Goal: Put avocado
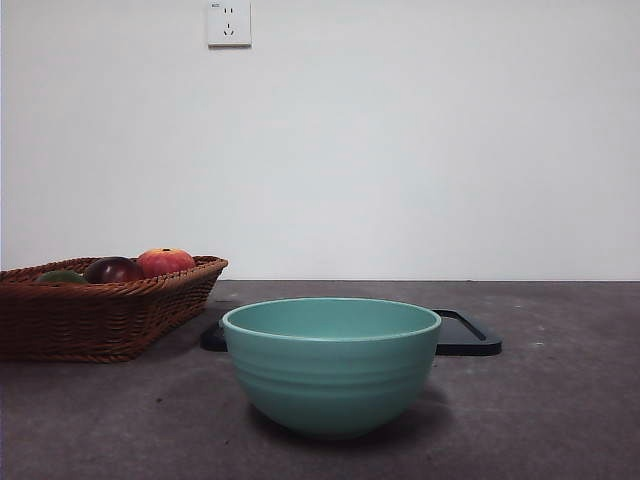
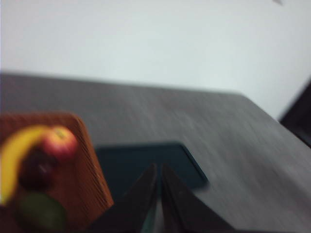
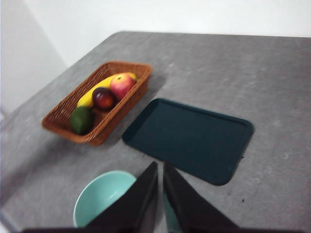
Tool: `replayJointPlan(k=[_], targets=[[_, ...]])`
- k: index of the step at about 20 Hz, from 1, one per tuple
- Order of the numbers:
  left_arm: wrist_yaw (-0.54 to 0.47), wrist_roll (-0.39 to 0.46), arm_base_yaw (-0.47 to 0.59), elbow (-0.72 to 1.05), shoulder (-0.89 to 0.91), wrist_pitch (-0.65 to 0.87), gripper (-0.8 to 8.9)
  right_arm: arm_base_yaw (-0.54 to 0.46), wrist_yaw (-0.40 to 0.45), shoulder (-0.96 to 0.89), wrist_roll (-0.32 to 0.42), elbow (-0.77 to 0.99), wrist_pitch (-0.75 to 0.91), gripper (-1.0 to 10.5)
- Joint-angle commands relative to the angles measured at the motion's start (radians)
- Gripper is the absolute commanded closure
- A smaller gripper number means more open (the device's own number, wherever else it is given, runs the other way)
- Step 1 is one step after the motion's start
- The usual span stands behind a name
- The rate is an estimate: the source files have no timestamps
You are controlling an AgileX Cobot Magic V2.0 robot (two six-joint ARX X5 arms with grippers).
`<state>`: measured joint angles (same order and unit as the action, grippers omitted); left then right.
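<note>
The avocado [image 3: 81, 119] is a dull dark-green fruit lying in the near end of a brown wicker basket [image 3: 124, 109]. It also shows in the left wrist view [image 2: 43, 211] and as a green sliver at the basket's left in the front view [image 1: 60, 277]. My left gripper [image 2: 158, 167] is shut and empty, high above the dark tray [image 2: 126, 165] beside the basket [image 2: 90, 179]. My right gripper [image 3: 160, 166] is shut and empty, high above the table near the teal bowl [image 3: 99, 196].
The basket [image 1: 100, 315] also holds a dark maroon fruit [image 3: 103, 98], a red-orange fruit [image 3: 121, 85] and a banana [image 3: 92, 93]. A dark tray [image 3: 189, 138] lies flat right of the basket. The teal bowl [image 1: 331, 362] stands in front of the tray [image 1: 470, 338].
</note>
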<state>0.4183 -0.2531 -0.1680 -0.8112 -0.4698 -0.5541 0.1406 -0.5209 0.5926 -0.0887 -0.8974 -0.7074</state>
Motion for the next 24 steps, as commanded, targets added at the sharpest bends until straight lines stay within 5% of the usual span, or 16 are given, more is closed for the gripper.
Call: replayJointPlan(k=[1,15,17,20,21,24], targets=[[0.091,-0.003,-0.003,-0.022,-0.021,-0.032,7.98,0.022,-0.005,0.007,0.054,-0.023,-0.031,9.3],[0.246,0.097,-0.003,-0.022,0.008,-0.246,7.8,0.048,-0.056,-0.008,0.101,-0.023,-0.207,9.3],[0.245,0.114,-0.003,-0.022,0.009,-0.238,6.41,0.048,-0.055,-0.008,0.1,-0.023,-0.207,9.1],[0.245,0.149,-0.003,-0.022,0.009,-0.232,2.68,0.048,-0.047,-0.008,0.098,-0.023,-0.206,5.6],[0.245,0.149,-0.003,-0.022,0.009,-0.225,2.43,0.048,-0.047,-0.008,0.097,-0.023,-0.206,4.5],[0.245,0.148,-0.003,-0.022,0.008,-0.207,2.48,0.048,-0.047,-0.008,0.097,-0.023,-0.206,4.2]])
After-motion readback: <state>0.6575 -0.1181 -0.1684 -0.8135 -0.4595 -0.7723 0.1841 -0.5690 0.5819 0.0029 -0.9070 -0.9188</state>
